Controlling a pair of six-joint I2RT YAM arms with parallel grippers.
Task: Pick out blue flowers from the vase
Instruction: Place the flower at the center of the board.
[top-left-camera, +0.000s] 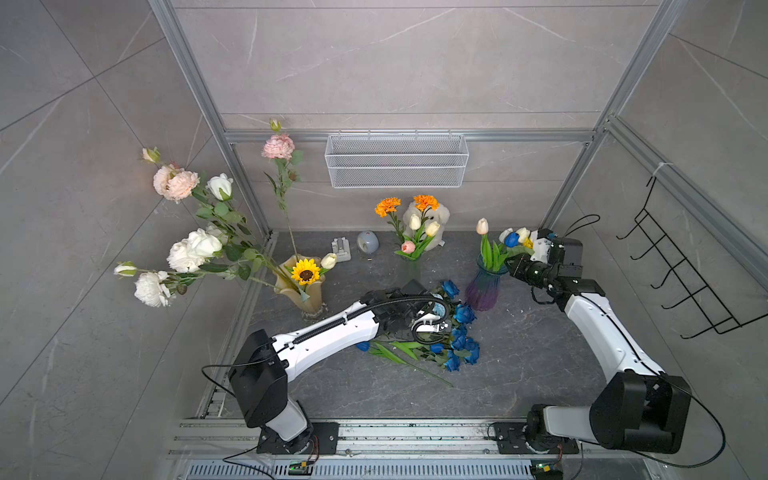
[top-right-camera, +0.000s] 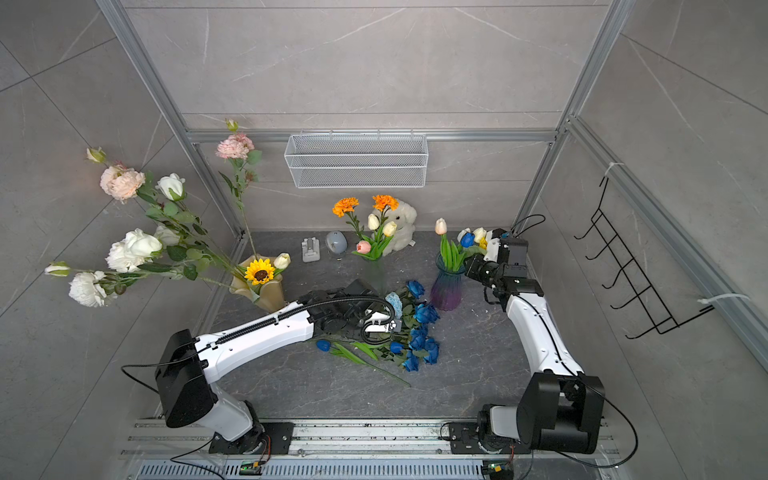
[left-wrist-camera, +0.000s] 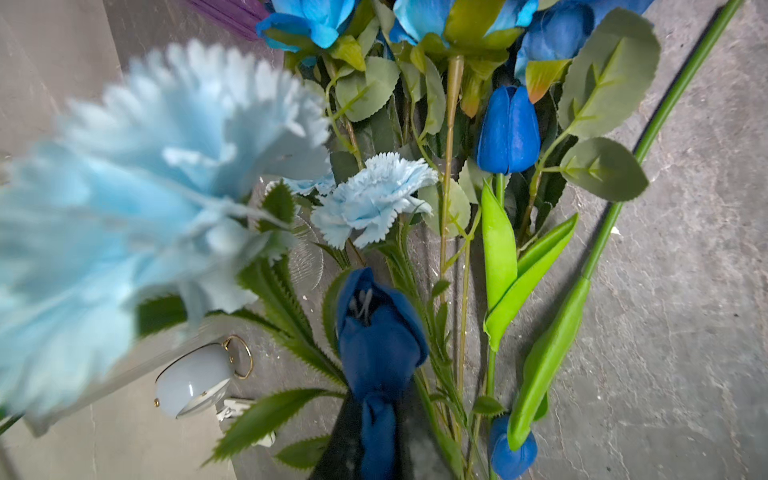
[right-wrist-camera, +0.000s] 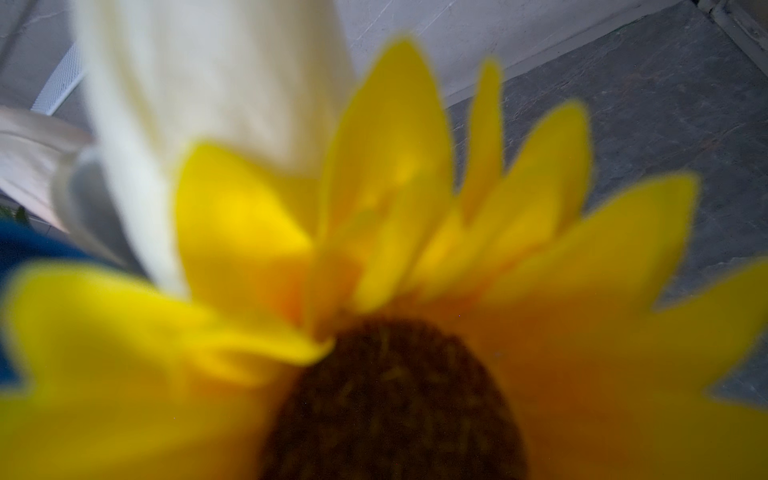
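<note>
Sunflower (right-wrist-camera: 415, 249) petals, blurred, fill the right wrist view. Blue flowers (top-left-camera: 461, 340) lie heaped on the table (top-left-camera: 519, 374) at frame centre in both top views, beneath the left gripper (top-left-camera: 434, 326), whose jaws are clenched; on what, I cannot tell. Right gripper (top-left-camera: 512, 262) sits among leaves above the purple vase (top-left-camera: 482, 293), right of centre, just below a blue tulip (top-left-camera: 512, 240); whether its jaws are parted I cannot tell

The left arm (top-left-camera: 328, 334) stretches low and forward, its left gripper (top-left-camera: 438, 328) pinched closed. The right arm (top-left-camera: 598, 328) bends inward, right gripper (top-left-camera: 510, 262) raised, its jaws unreadable.
</note>
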